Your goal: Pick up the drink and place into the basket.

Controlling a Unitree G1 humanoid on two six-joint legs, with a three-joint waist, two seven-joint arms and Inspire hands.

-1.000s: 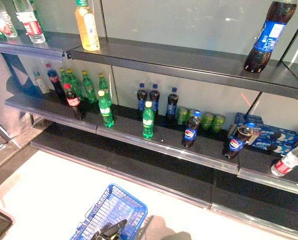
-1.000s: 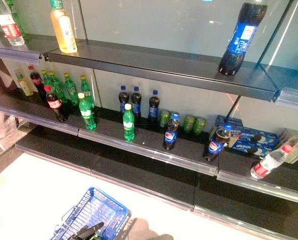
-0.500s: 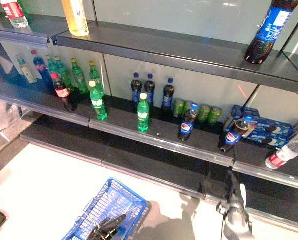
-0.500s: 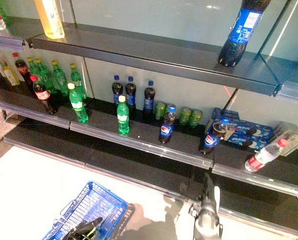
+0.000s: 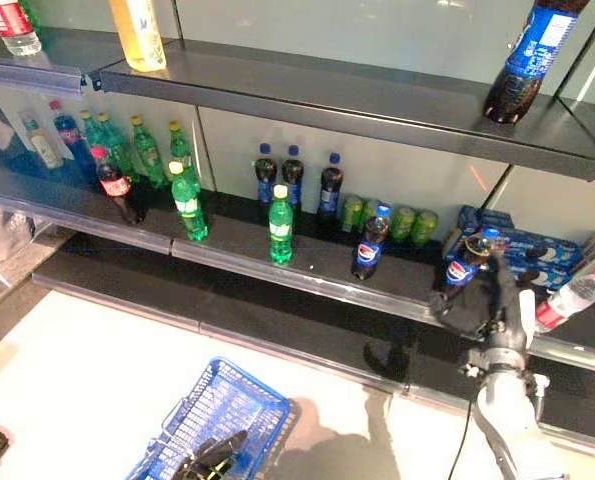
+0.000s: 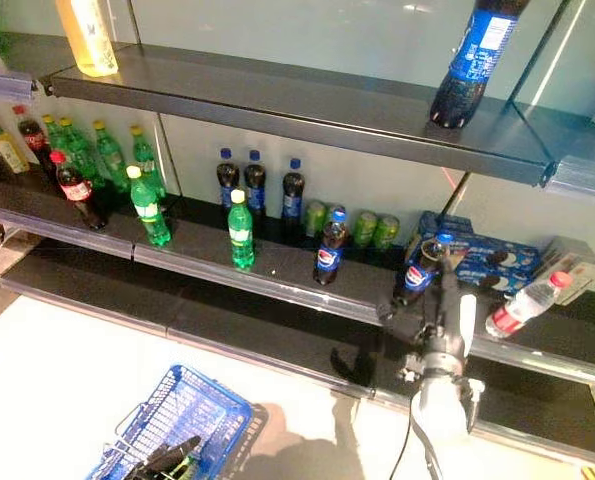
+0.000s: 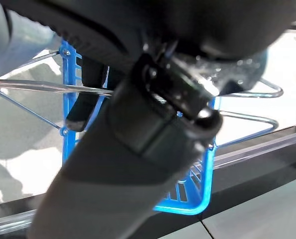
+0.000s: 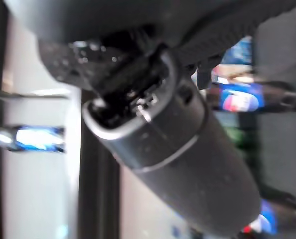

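A dark cola bottle with a blue label (image 5: 464, 268) stands at the front edge of the middle shelf, right of centre; it also shows in the right eye view (image 6: 418, 272) and the right wrist view (image 8: 242, 97). My right hand (image 5: 485, 303) is raised just in front of and below this bottle, fingers open and reaching towards it, not closed round it. My left hand (image 5: 213, 456) is shut on the thin wire handles (image 7: 28, 87) of the blue basket (image 5: 222, 408), which hangs low at the left in front of the shelves.
The middle shelf (image 5: 307, 275) carries green bottles (image 5: 187, 200), more cola bottles (image 5: 292, 180), green cans (image 5: 402, 222), blue boxes (image 5: 537, 250) and a standing water bottle (image 5: 577, 295). A large cola bottle (image 5: 525, 60) and a yellow drink (image 5: 137, 35) stand on the top shelf.
My right arm has come up from the lower right and the hand has moved up to the cola bottle at the shelf edge. The camera has shifted a little. The blue basket still hangs.
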